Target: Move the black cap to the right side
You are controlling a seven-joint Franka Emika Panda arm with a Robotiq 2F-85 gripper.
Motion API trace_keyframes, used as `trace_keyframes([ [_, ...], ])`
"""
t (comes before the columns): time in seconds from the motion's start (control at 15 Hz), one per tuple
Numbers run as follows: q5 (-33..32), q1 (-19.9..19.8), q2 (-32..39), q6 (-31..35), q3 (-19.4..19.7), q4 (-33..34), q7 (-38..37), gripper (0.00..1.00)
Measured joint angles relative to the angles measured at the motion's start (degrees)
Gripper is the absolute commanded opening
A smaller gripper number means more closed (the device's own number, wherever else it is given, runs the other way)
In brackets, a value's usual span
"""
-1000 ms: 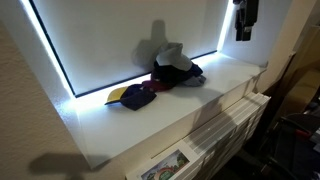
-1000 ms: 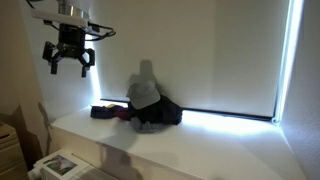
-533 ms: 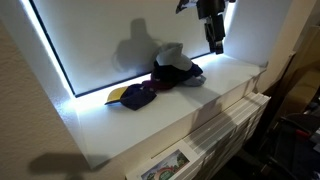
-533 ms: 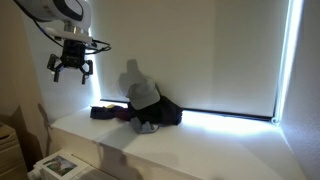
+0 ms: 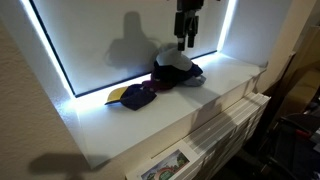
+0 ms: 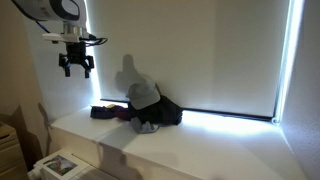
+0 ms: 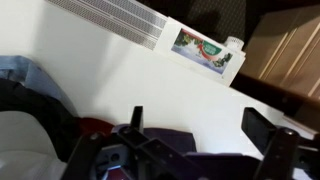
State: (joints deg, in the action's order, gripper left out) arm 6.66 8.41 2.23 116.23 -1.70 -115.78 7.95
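- Since the earlier frames, the gripper (image 5: pixel 184 44) has travelled across the blind and now hangs high above the heap of caps (image 5: pixel 178 70).
- We read the jaws as spread apart with nothing between them, as an exterior view (image 6: pixel 77 72) and the wrist view both suggest.
- We find the black cap (image 5: pixel 138 98), with its yellow-orange brim underside, lying on the white ledge (image 5: pixel 200 105) at one end of the heap.
- We judge the task barely begun: no grasp is made, and the descent, pick and carry all remain.
- Relative to the jaws, the black cap lies well below and off to one side, not directly beneath.
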Motion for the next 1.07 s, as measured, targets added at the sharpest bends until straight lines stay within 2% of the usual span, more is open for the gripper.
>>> trace_keyframes([
  [0.13,-0.96,0.04,2.25,4.9,-1.14,1.06,-7.62,1.0],
  [0.27,-2.05,0.16,4.83,5.57,-1.62,2.68,-14.32,1.0],
  [0.4,-1.69,0.17,6.61,4.1,-1.98,4.2,-14.96,1.0],
  [0.67,-1.59,0.05,6.56,5.31,-1.97,4.2,-16.39,1.0],
  [0.87,1.03,-0.26,7.82,12.07,-1.79,4.6,-22.16,1.0],
  [1.07,2.64,0.19,11.59,22.24,-1.97,4.92,-28.97,1.0],
])
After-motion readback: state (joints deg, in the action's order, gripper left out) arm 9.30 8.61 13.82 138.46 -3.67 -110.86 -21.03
